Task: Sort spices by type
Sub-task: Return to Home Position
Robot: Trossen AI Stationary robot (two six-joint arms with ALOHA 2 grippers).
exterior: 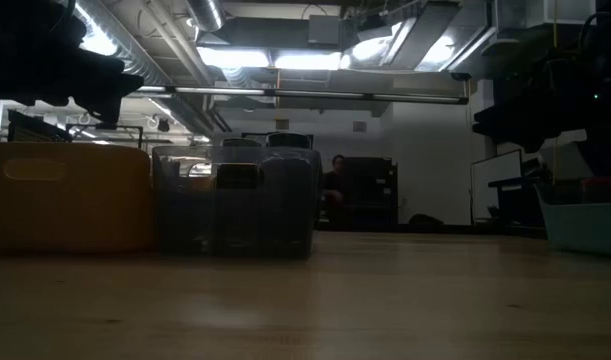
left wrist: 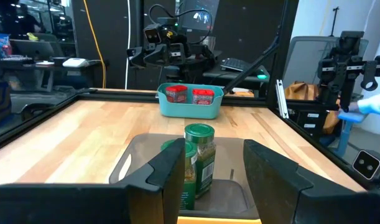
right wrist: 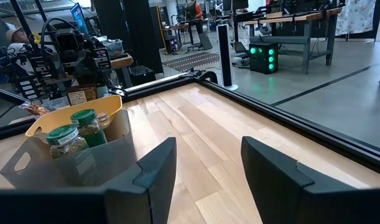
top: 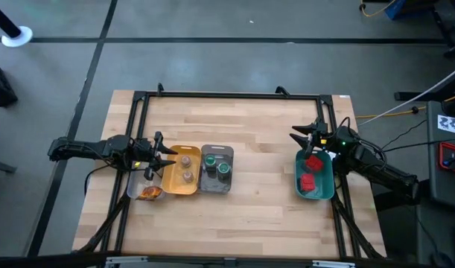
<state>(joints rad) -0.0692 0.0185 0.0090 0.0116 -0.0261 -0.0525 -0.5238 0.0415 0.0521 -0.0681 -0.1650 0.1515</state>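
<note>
By the left edge of the worktop [top: 257, 134], the left claw [top: 162, 155] hangs wide and empty over the seam between the clear tray [top: 134, 182] and the yellow tray [top: 170, 184]. The brown-orange packet [top: 150, 193] lies in the clear tray, just toward the near edge from the claw; I can make out only one orange patch there. The two tan-grey jars [top: 186, 159] stand in the yellow tray just ahead of its fingers, and the two green-lidded jars [top: 224, 169] stand upright in the grey tray [top: 212, 185] next along. Well apart, at the right edge, the two red boxes [top: 307, 181] lie in the teal tray [top: 330, 179], just toward the near edge from the right claw [top: 307, 138], likewise wide and empty. With nothing gripped, I judge each arm need only lift and draw outward, away from its own tray.
</note>
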